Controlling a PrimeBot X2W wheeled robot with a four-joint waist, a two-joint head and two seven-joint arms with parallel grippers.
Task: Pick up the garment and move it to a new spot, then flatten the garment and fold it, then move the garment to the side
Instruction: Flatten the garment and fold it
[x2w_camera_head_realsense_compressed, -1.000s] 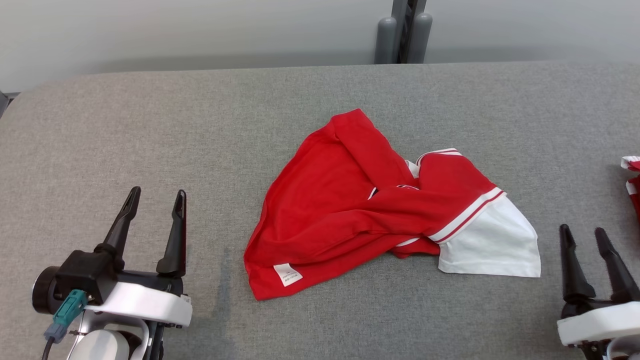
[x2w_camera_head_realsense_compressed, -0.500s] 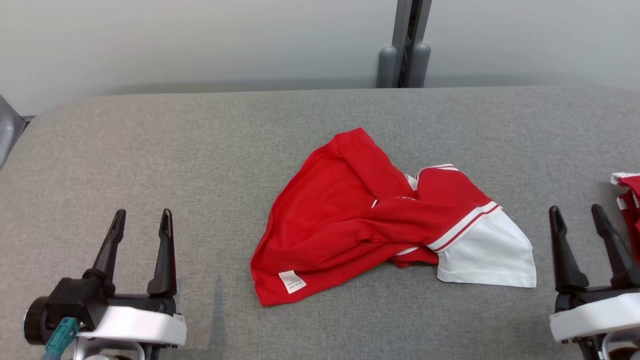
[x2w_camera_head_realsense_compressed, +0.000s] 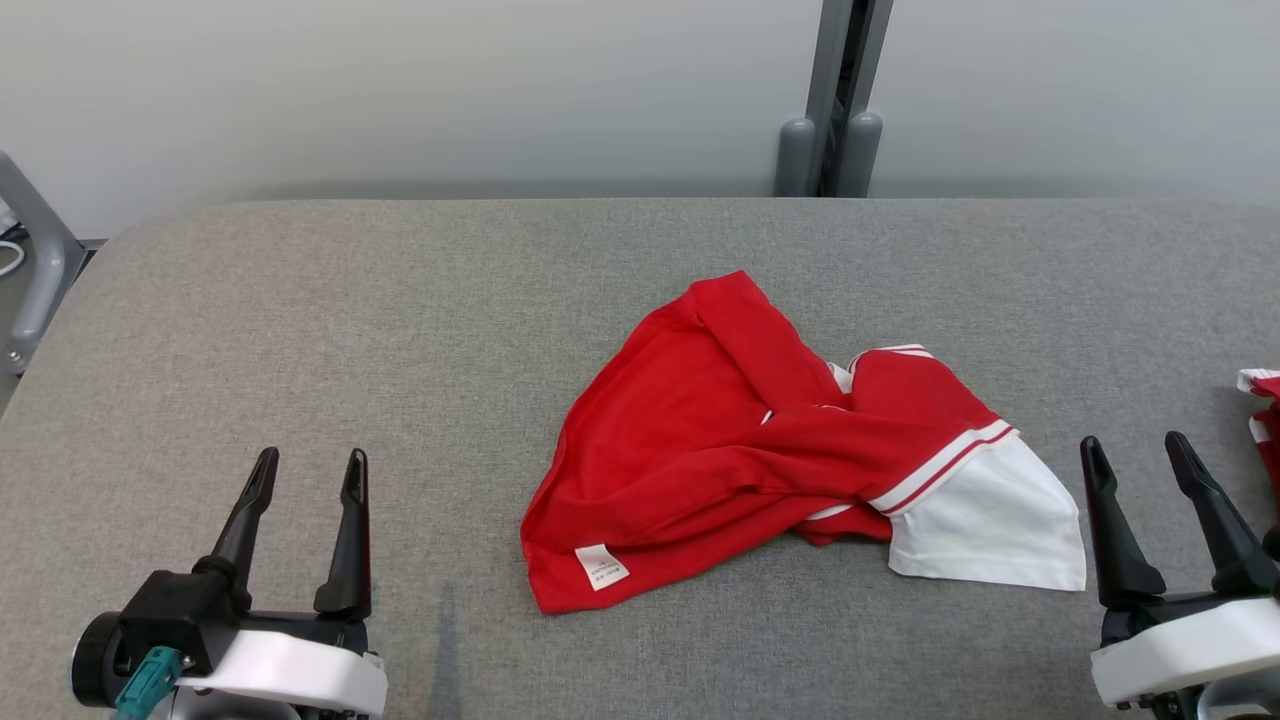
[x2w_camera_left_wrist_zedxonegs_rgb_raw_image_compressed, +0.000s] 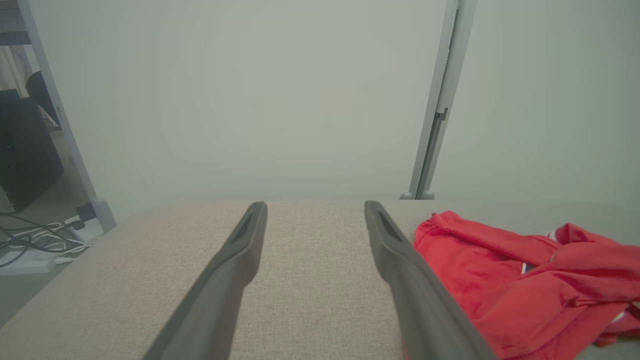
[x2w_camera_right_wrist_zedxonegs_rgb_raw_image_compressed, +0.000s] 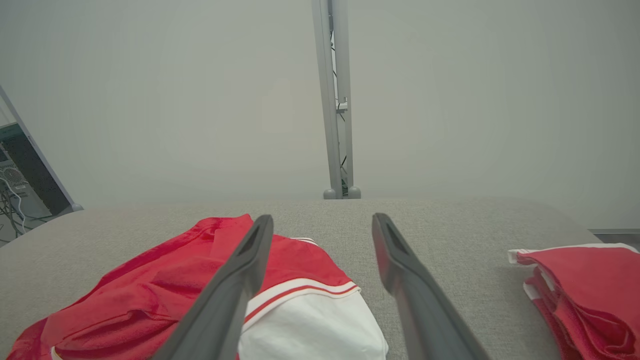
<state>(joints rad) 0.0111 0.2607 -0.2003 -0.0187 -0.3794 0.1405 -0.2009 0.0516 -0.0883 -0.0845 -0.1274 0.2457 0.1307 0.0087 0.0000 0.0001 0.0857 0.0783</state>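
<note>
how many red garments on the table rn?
2. Crumpled garment in the middle of the table; folded pile at its right edge, partly cut off, so it may hold more than one.

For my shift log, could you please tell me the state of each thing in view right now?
garment: crumpled, not yet flattened or folded, lying loose on the table.
left gripper: open, empty, apart from the garment.
right gripper: open, empty.
pile: red and white cloth, folded, at the table's right edge.
</note>
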